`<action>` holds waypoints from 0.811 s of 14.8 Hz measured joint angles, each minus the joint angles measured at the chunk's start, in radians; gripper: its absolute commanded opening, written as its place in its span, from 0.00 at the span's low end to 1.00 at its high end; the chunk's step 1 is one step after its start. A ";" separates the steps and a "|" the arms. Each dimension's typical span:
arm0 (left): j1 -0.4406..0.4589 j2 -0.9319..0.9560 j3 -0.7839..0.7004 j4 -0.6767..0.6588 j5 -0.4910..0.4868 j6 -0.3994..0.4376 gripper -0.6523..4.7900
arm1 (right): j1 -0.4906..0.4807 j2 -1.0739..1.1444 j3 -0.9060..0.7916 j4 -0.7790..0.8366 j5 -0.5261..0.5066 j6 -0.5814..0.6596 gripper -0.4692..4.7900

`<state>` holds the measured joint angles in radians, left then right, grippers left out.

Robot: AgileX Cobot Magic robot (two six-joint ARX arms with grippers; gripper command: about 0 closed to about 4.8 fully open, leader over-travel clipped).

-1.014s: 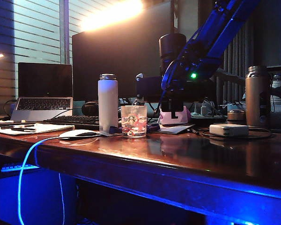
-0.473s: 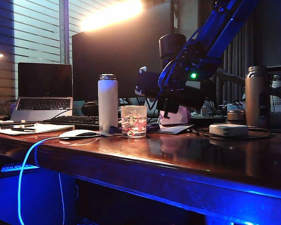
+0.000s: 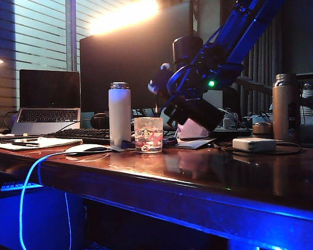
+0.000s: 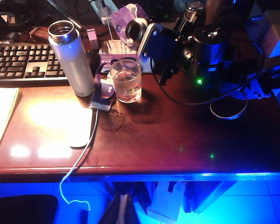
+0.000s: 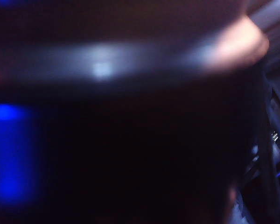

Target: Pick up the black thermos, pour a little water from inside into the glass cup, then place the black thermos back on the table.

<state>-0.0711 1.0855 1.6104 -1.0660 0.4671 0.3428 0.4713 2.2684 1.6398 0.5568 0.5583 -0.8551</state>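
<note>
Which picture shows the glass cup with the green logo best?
The left wrist view is best: it looks down on the glass cup, showing its open rim and its spot beside the white bottle. The exterior view shows the cup side-on, logo visible, upper right of it the right tool's arm. The right wrist view is dark blur; no cup.

Dim room, blue glow under the bench [image 3: 208, 172]. Window blinds [image 3: 41, 36] far back, bright warm lamp glare [image 3: 126, 15] above a dark monitor [image 3: 125, 67].
</note>
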 measured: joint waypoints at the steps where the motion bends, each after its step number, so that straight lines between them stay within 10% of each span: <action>1: 0.000 0.000 0.000 0.000 0.000 0.000 0.12 | 0.004 -0.006 0.000 0.000 0.011 0.027 0.37; 12: 0.000 0.000 0.000 0.000 0.000 0.000 0.12 | 0.010 -0.166 0.000 -0.083 0.048 0.130 0.37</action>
<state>-0.0711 1.0855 1.6104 -1.0660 0.4675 0.3428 0.4812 2.1025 1.6394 0.4736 0.6064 -0.7254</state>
